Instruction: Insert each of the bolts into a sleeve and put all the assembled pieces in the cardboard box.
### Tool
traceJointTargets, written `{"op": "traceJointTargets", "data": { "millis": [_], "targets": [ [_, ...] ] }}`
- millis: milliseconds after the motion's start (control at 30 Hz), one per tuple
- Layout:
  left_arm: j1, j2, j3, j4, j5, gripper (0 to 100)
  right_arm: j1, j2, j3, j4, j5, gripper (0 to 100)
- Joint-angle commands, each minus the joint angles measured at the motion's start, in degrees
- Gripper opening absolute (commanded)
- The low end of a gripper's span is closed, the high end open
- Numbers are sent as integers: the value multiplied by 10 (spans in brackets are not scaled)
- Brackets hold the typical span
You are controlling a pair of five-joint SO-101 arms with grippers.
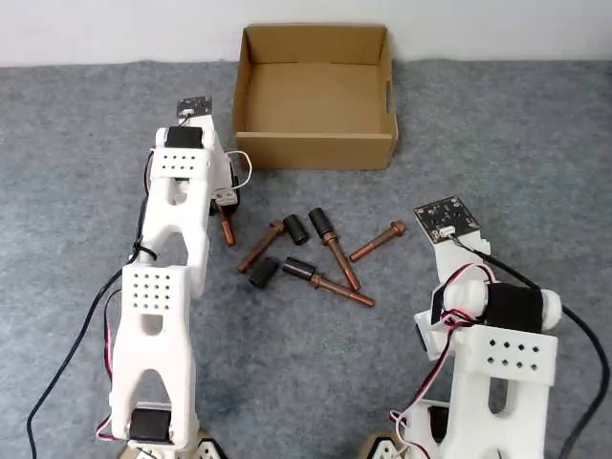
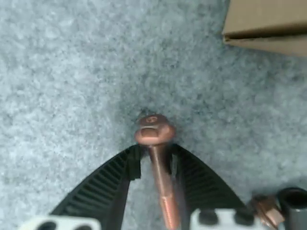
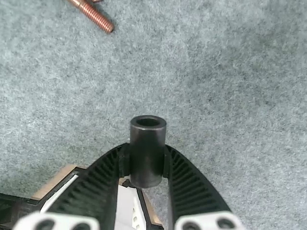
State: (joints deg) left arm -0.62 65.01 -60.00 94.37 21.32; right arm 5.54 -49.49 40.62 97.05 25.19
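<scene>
My left gripper (image 2: 154,155) is closing on the shank of a copper bolt (image 2: 156,158), with the flanged head past the fingertips. In the high view this bolt (image 1: 228,229) lies at the left gripper (image 1: 226,203), left of the pile. My right gripper (image 3: 146,160) is shut on a black sleeve (image 3: 147,148) with its open bore facing the camera, above bare carpet. On the mat lie two loose bolts (image 1: 260,247) (image 1: 377,242), two loose sleeves (image 1: 295,229) (image 1: 265,273) and two bolts with sleeves on them (image 1: 330,244) (image 1: 320,280). The cardboard box (image 1: 320,151) stands open behind them.
Grey carpet covers the table. A corner of the box (image 2: 268,24) lies beyond the left gripper. A bolt's threaded end (image 3: 93,14) lies ahead of the right gripper. The right arm's wrist board (image 1: 447,218) sits right of the pile.
</scene>
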Motion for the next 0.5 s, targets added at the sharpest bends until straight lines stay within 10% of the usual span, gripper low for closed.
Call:
{"op": "traceJointTargets", "data": {
  "millis": [0,467],
  "targets": [
    [1,33,-69,33,5,51,7,-9,-4,-2,-4,10],
    [7,-142,-53,63,4,2,22,-54,-15,24,-83,10]
  ]
}}
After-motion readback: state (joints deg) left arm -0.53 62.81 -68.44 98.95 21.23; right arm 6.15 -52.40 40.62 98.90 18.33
